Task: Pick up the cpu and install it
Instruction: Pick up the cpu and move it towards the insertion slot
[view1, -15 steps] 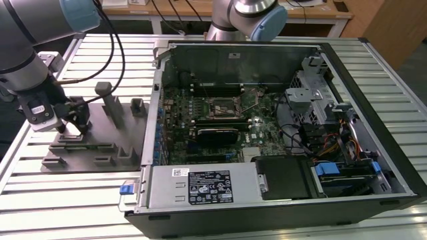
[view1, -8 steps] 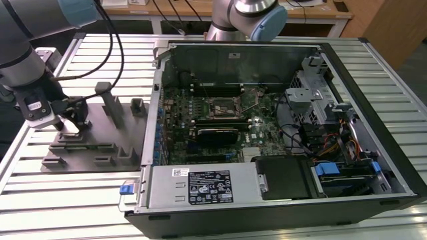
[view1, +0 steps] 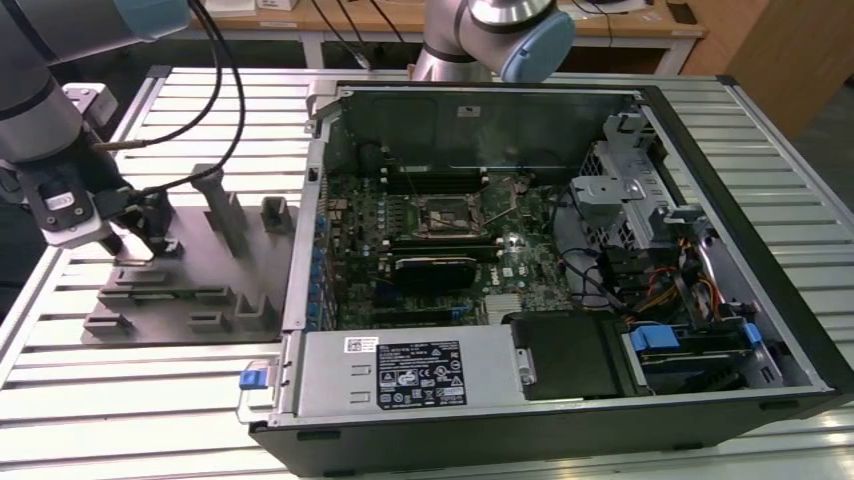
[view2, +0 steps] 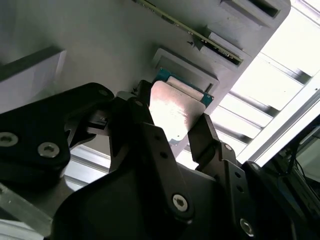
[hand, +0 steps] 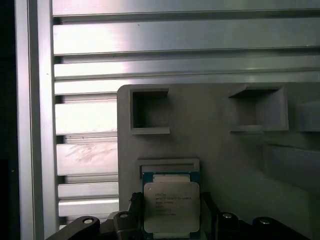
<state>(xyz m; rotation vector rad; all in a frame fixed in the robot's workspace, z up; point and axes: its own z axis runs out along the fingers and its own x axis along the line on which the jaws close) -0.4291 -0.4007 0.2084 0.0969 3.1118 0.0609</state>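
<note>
The cpu (hand: 171, 207), a small square chip with a silvery top and a green rim, lies at a shallow recess of the grey fixture plate (view1: 180, 300) at the exterior view's left. My gripper (view1: 134, 243) stands over it. In the second wrist view its black fingers (view2: 145, 117) press against two opposite edges of the cpu (view2: 175, 107), so my gripper (view2: 172, 122) is shut on it. The cpu still sits low against the plate. The motherboard's black socket frame (view1: 445, 213) lies inside the open computer case (view1: 747, 200), far from the gripper.
The fixture plate carries upright posts (view1: 220, 205) and other square pockets (hand: 150, 112). It rests on a slatted aluminium table (view1: 134, 390). A grey power supply box (view1: 400, 372) fills the case's near corner. A second arm's base (view1: 487, 40) stands behind the case.
</note>
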